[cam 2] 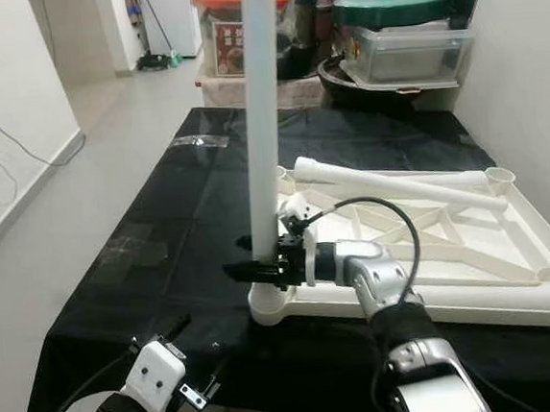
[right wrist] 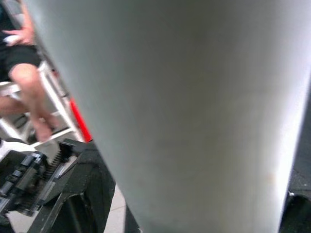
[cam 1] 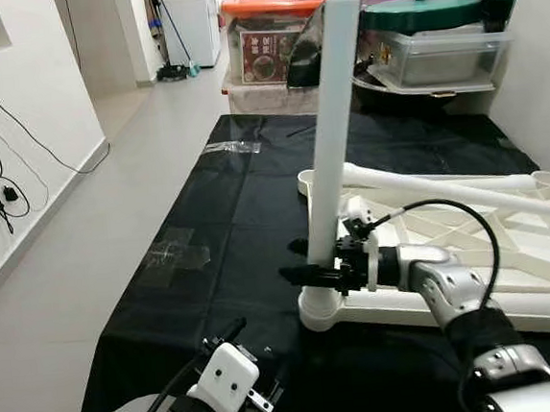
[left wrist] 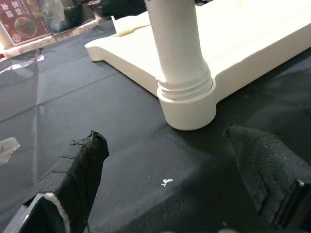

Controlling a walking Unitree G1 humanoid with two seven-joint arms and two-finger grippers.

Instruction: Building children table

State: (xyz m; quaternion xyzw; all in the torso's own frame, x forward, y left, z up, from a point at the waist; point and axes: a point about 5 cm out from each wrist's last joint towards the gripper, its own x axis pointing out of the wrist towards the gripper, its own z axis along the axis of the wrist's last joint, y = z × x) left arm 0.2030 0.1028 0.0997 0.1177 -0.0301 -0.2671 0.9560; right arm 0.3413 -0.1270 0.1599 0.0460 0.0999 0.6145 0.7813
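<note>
A black cloth [cam 1: 207, 202] covers the work table, and on it, at about 3 o'clock in the head views, lies the white tabletop [cam 1: 512, 272] upside down, two loose legs [cam 1: 447, 186] resting across it. One leg [cam 1: 331, 134] stands upright in the tabletop's near-left corner socket [cam 1: 323, 310]. The step in hand looks like seating this leg: the right gripper [cam 1: 331, 273] reaches in from 4 o'clock with its forearm level and its fingers closed around the leg low down, just above the socket. Next it probably needs twisting or pressing home while staying vertical. The left gripper [left wrist: 165, 184] hovers at 7 o'clock, fingers spread, aimed at the socket, touching nothing.
</note>
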